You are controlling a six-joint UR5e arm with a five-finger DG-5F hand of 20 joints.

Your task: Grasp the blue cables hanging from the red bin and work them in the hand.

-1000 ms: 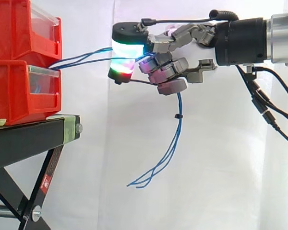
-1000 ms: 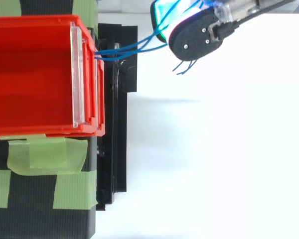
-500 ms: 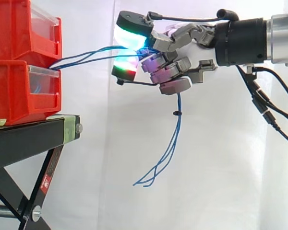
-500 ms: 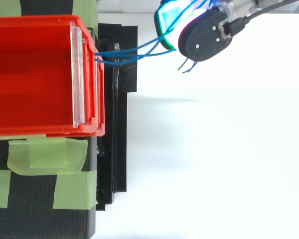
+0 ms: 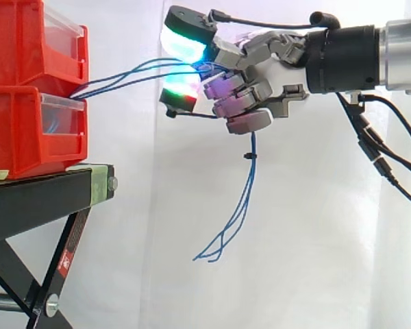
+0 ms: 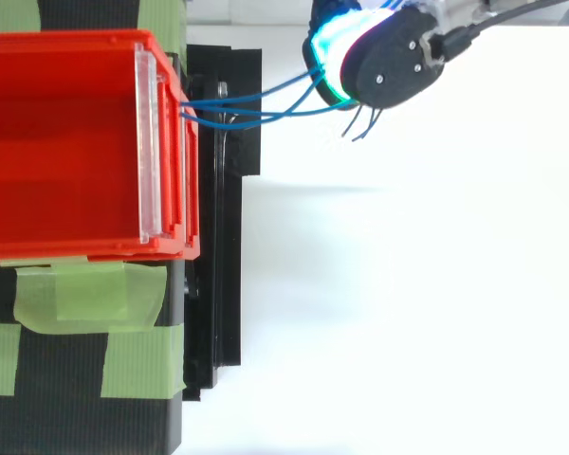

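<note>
Hand (image 5: 250, 82) is shut round the blue cables (image 5: 123, 74), fingers curled w/ the strands running thru the fist. Arm comes in from the right edge in side view. Upper fingertip pad (image 5: 186, 42) glows cyan-green and is tipped up and left. Lower pad (image 5: 180, 92) glows green over red.

Vs 1 s ago the upper fingertip sits a bit higher and further from the bins. The upper pad lay level then and is tilted now. In top view the fingertips have shifted right, away from the bin front, and sit close to the top edge.

Cables come out at the seam btw the upper red bin (image 5: 20, 41) and the lower red bin (image 5: 20, 137). From there they climb right across the open gap to the hand. That span is more bowed than before, w/ more slack. In top view it leaves the bin's front lip and fans slightly toward the pads.

Below the fist the loose ends hang free, clear of everything. A small black tie (image 5: 248, 156) sits on them just under the curled fingers. The tips curl off to the lower left. Since the earlier frames the tips have risen a little and shifted right, and the tie has come up w/ them.

Bins are stacked on the black stand (image 5: 41, 199), w/ green tape (image 6: 85, 294) along the stand's top. Bins, stand and tape are unchanged. White curtain (image 5: 294, 226) is behind.
</note>
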